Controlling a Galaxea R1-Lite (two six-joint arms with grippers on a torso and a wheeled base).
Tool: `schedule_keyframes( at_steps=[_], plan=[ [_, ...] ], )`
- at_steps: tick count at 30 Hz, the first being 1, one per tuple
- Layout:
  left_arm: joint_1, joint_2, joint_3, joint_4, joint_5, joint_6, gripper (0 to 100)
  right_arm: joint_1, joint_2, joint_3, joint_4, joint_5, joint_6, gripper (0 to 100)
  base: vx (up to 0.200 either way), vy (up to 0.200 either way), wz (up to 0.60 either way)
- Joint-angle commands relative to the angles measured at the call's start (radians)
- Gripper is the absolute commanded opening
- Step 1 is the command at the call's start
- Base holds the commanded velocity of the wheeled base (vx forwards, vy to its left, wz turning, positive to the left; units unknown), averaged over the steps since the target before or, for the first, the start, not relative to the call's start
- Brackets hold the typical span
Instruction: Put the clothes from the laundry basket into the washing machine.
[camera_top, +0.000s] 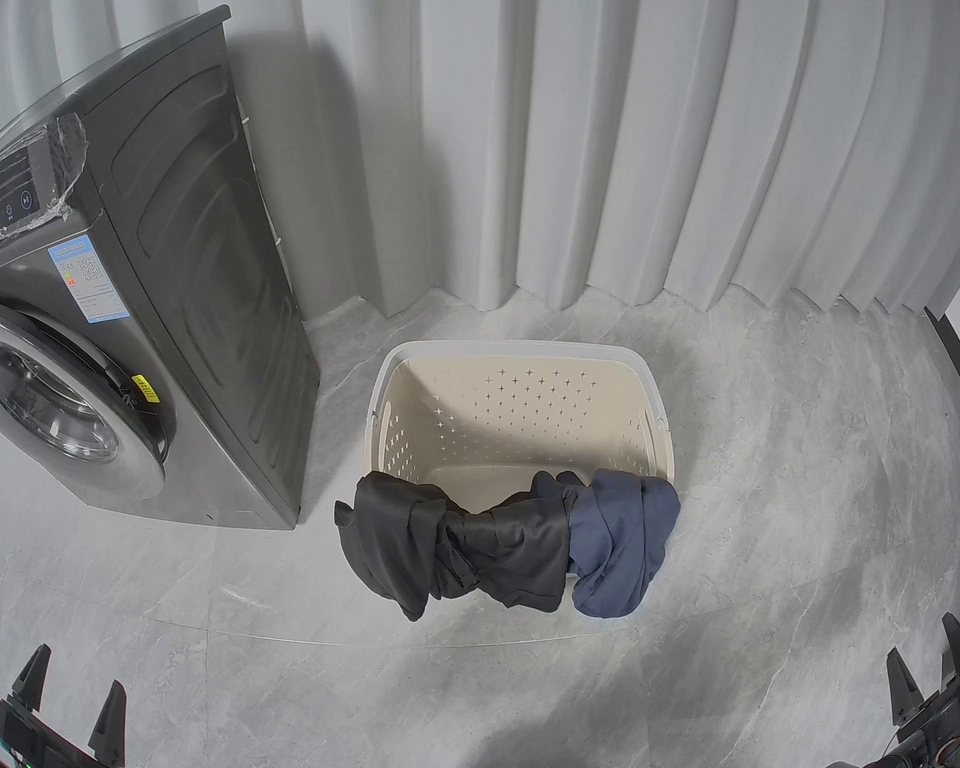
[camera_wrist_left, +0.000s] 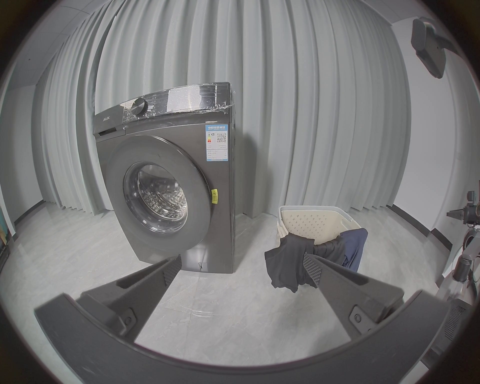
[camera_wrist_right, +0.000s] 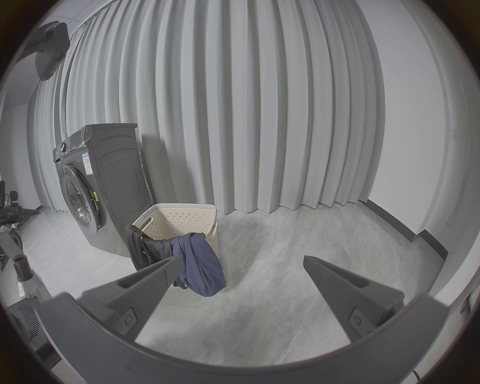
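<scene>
A cream laundry basket (camera_top: 515, 350) stands on the floor in the middle of the head view. A black garment (camera_top: 450, 550) and a navy garment (camera_top: 620, 540) hang over its near rim, and its inside looks bare. To its left is the grey washing machine (camera_top: 180, 300), its round door (camera_top: 60, 410) slightly ajar. My left gripper (camera_top: 72, 690) is low at the near left, open and holding nothing. My right gripper (camera_top: 925, 660) is at the near right, also open. Both are well short of the basket. The left wrist view shows the open left gripper (camera_wrist_left: 241, 262), the washing machine (camera_wrist_left: 170, 190) and the basket (camera_wrist_left: 315, 222).
A pleated white curtain (camera_top: 600, 150) runs behind the basket and the washing machine. Bare grey stone floor (camera_top: 780, 480) surrounds the basket, with a gap between it and the machine. A dark skirting edge (camera_top: 945, 335) is at the far right.
</scene>
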Motion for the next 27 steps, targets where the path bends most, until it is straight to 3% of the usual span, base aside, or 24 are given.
schedule_keyframes(
  at_steps=[1,14,27],
  plan=[
    [0.001,-0.013,0.018,0.000,0.000,0.000,100,0.000,-0.004,0.018,0.000,0.001,0.000,100,0.000,0.000,0.00],
    [0.001,-0.013,0.018,0.000,0.000,0.000,100,0.002,-0.004,0.018,0.000,0.001,0.001,100,0.185,0.000,0.00],
    [0.001,-0.013,0.018,0.000,0.000,0.000,100,0.002,-0.004,0.018,0.000,0.001,0.001,100,0.000,-0.015,0.00]
  ],
)
